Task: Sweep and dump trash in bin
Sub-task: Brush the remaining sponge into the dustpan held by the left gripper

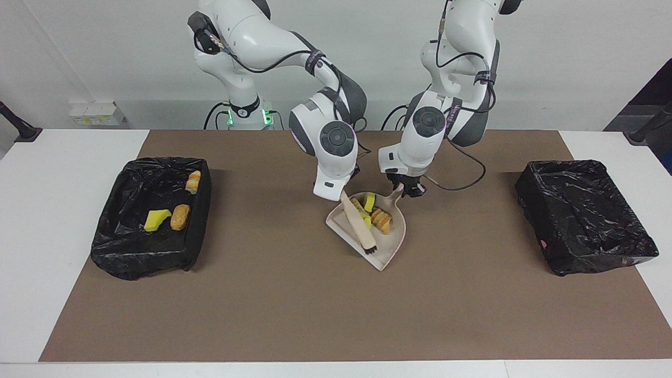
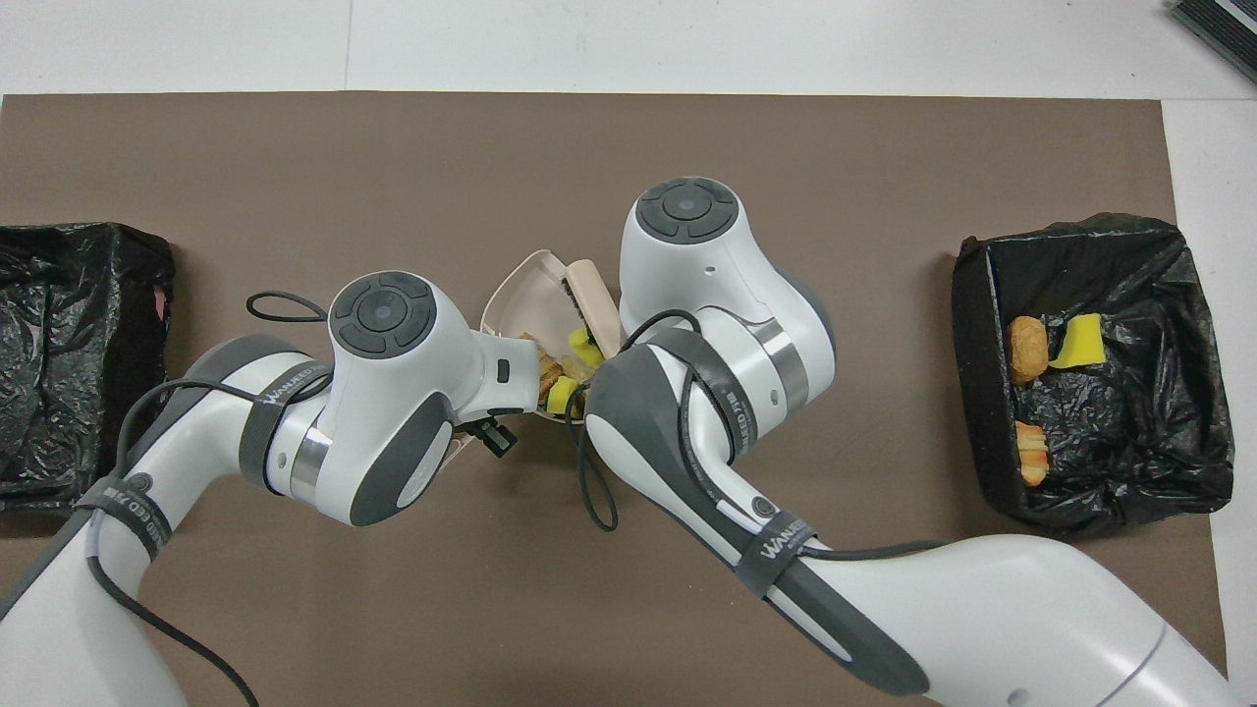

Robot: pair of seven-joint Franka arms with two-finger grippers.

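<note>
Under the right gripper, which is clenching the handle of the brush, the bristles are lying in the dustpan beside the trash heaped by its back wall. Beside them, the left gripper is gripping the dustpan's handle. More trash is lying in the bin at the right arm's end.

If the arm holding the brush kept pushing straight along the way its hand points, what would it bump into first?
Probably the dustpan. The right gripper, shut on the brush, points down over the pan, beside the trash in it. Depth is hard to judge, so it might clip a scrap first.
</note>
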